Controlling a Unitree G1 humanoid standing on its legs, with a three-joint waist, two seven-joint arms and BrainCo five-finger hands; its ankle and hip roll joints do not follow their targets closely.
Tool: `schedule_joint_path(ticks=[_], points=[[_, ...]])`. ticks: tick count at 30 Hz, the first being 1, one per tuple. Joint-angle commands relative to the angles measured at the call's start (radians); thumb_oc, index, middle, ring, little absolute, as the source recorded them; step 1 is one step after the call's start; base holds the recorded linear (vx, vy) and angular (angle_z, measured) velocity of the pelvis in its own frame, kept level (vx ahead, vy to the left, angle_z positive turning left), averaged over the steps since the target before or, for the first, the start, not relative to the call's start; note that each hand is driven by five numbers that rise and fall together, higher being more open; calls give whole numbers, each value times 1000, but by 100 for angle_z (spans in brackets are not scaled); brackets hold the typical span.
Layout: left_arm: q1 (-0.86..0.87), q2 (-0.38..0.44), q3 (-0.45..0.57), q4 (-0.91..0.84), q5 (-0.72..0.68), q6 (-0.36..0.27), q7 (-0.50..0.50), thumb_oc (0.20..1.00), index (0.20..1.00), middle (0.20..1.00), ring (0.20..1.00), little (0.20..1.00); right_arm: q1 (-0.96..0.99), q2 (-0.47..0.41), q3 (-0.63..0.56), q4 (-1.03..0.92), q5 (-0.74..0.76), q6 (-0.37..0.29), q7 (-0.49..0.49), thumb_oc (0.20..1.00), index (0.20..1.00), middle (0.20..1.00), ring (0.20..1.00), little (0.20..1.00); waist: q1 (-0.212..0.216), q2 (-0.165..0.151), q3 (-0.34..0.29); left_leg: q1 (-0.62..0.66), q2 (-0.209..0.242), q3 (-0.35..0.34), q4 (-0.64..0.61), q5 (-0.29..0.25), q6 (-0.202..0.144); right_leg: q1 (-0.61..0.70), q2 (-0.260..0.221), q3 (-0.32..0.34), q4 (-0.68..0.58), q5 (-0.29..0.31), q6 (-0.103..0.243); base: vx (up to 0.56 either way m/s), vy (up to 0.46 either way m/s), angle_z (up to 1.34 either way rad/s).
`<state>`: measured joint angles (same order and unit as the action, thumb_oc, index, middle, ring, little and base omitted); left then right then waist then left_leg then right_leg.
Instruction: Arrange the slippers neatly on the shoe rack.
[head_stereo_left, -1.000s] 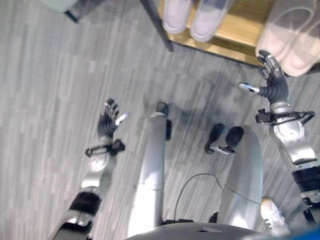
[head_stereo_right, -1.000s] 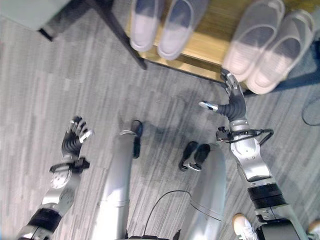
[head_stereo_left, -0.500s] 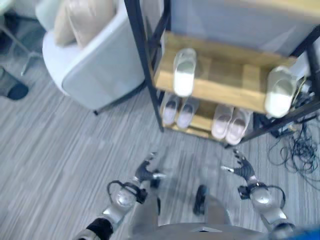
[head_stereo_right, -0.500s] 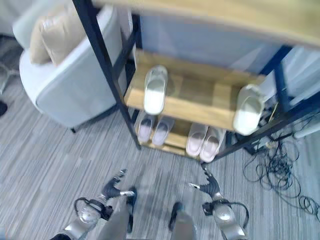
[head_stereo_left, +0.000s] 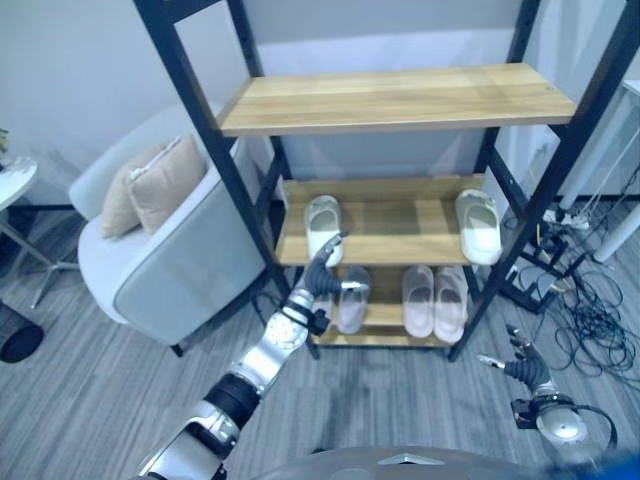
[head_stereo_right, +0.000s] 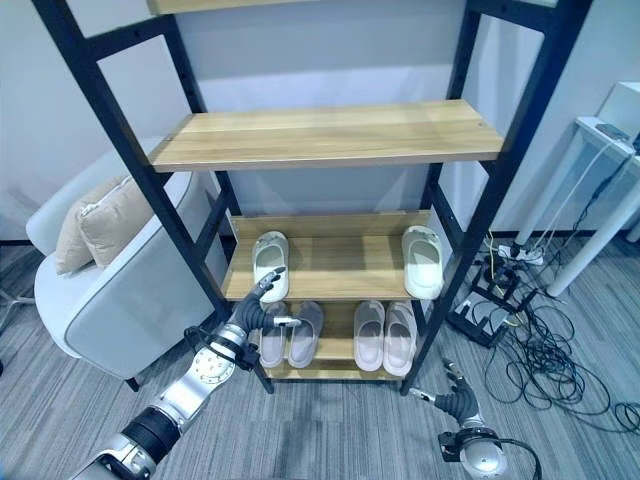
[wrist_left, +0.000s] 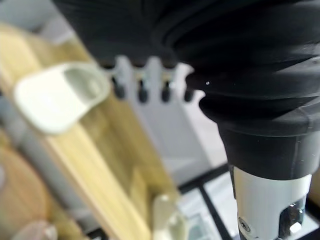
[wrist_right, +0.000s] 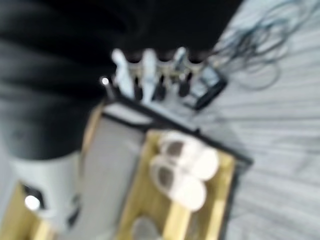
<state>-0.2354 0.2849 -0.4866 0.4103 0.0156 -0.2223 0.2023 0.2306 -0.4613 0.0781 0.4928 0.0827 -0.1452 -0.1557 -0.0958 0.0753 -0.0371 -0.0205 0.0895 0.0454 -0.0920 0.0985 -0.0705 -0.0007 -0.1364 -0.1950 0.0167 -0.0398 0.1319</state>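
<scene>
A black-framed shoe rack (head_stereo_left: 250, 200) has wooden shelves. On its middle shelf lie two white slippers far apart, one at the left (head_stereo_left: 322, 222) and one at the right (head_stereo_left: 478, 222). The bottom shelf holds a grey pair (head_stereo_left: 345, 300) and a pale pink pair (head_stereo_left: 433, 300). My left hand (head_stereo_left: 322, 280) is raised just below and in front of the left white slipper (wrist_left: 60, 97), open, fingers (wrist_left: 142, 87) straight and holding nothing. My right hand (head_stereo_left: 522, 366) hangs low by the rack's right front leg, open and empty; its wrist view shows the pink pair (wrist_right: 182, 170).
A light grey armchair (head_stereo_left: 170, 270) with two beige cushions (head_stereo_left: 150, 185) stands left of the rack. Tangled cables (head_stereo_left: 590, 320) and a power strip lie on the floor to the right. A small round table (head_stereo_left: 10, 180) is at the far left. The top shelf (head_stereo_left: 400, 95) is bare.
The camera has tilted up from the floor to the whole rack. My left hand has risen to the middle shelf's left slipper. My right hand has risen less, still open.
</scene>
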Motion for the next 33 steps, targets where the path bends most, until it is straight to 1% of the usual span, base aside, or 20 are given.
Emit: schedule_joint_path(ticks=[1,2,3,4,5,6,8,11,13,14,18,21,25,27,28,29,33], points=[[-98,39,41,-1,92,18,16,1000,1000,1000,1000,1000,-63,-9,-8,-57,-29,-15,24,1000,1000,1000,1000,1000,6,-67,75,-8,-34,-23,5,-78,-35,-52,-80,18,-2,74,72,22,-9,-24],[-159,12,50,89,114,41,53,1000,1000,1000,1000,1000,-64,-15,1,-72,-45,-7,27,1000,1000,1000,1000,1000,-7,-61,80,-16,-33,-12,5,-78,-36,-64,-79,31,-9,76,72,3,-10,-38],[-159,12,49,89,114,40,53,1000,1000,1000,1000,1000,-64,-15,1,-72,-45,-7,27,1000,1000,1000,1000,1000,-6,-61,80,-16,-33,-12,5,-78,-36,-65,-79,31,-9,76,72,-74,-21,-40],[-299,-23,61,283,129,73,118,1000,1000,1000,1000,1000,-62,-37,13,-122,-78,-2,26,1000,1000,1000,1000,1000,-33,-55,94,-47,-33,2,5,-69,-39,-100,-76,52,-19,87,73,-143,-15,-29],[-409,-29,57,412,130,84,157,1000,1000,1000,1000,1000,-63,-57,20,-140,-91,-7,25,1000,1000,1000,1000,1000,-53,-49,103,-74,-31,12,5,-62,-42,-136,-74,67,-23,95,73,-203,-8,-32],[-508,-23,56,507,118,91,181,1000,1000,1000,1000,1000,-63,-74,17,-155,-93,-13,17,1000,1000,1000,1000,1000,-68,-42,113,-102,-30,19,5,-55,-43,-172,-73,78,-23,106,75,-148,2,-52],[-623,1,49,574,110,90,202,1000,1000,1000,1000,1000,-62,-85,-2,-159,-84,-20,2,1000,1000,1000,1000,1000,-82,-34,133,-139,-32,26,5,-46,-44,-214,-75,92,-22,117,77,-94,18,-43],[-672,40,53,538,111,85,225,1000,1000,1000,1000,1000,-47,-83,-20,-163,-80,-32,-9,1000,1000,1000,1000,1000,-85,-28,150,-158,-31,32,5,-42,-45,-236,-77,98,-22,124,77,-21,1,-18],[-687,96,67,479,115,77,251,1000,1000,1000,1000,1000,-40,-71,-21,-152,-74,-39,-14,1000,1000,1000,1000,1000,-81,-32,164,-167,-29,37,5,-40,-43,-248,-75,106,-27,131,80,26,-27,-11],[-689,106,70,474,117,77,255,1000,1000,1000,1000,1000,-39,-71,-21,-154,-74,-40,-12,1000,1000,1000,1000,1000,-80,-32,165,-168,-28,38,5,-40,-43,-250,-75,107,-28,132,80,32,-26,-11],[-697,175,78,454,161,93,277,1000,1000,1000,1000,1000,-24,-72,-22,-166,-82,-46,-8,1000,1000,1000,1000,1000,-74,-38,171,-178,-23,38,5,-37,-45,-261,-72,110,-29,132,81,10,-8,-3],[-751,225,67,544,204,119,290,1000,1000,1000,1000,1000,-25,-76,-19,-169,-88,-58,-13,1000,1000,1000,1000,1000,-72,-42,192,-202,-20,32,5,-26,-50,-280,-70,102,-26,133,82,-26,-18,0],[-790,245,62,597,188,124,282,1000,1000,1000,1000,1000,-21,-77,-21,-180,-87,-60,-15,1000,1000,1000,1000,1000,-73,-43,199,-221,-19,25,5,-20,-53,-295,-68,99,-28,138,82,-25,-21,4],[-824,266,42,645,200,131,275,1000,1000,1000,1000,1000,-16,-80,-25,-193,-86,-65,-16,1000,1000,1000,1000,1000,-72,-45,205,-232,-17,21,5,-17,-55,-303,-70,95,-29,140,83,-15,-12,2],[-844,289,31,659,214,134,269,1000,1000,1000,1000,1000,-9,-80,-28,-202,-91,-69,-17,1000,1000,1000,1000,1000,-71,-46,210,-241,-18,20,5,-16,-55,-309,-70,93,-30,143,84,0,0,0],[-844,289,31,660,214,133,269,1000,1000,1000,1000,1000,-9,-80,-28,-202,-91,-69,-17,1000,1000,1000,1000,1000,-71,-46,210,-241,-18,19,5,-16,-55,-310,-70,93,-29,143,84,0,0,0],[-888,336,21,742,210,140,247,1000,1000,1000,1000,1000,-6,-87,-44,-209,-91,-76,-27,1000,1000,1000,1000,1000,-74,-47,223,-267,-19,22,5,-8,-57,-334,-72,92,-32,152,88,-25,2,-1]])
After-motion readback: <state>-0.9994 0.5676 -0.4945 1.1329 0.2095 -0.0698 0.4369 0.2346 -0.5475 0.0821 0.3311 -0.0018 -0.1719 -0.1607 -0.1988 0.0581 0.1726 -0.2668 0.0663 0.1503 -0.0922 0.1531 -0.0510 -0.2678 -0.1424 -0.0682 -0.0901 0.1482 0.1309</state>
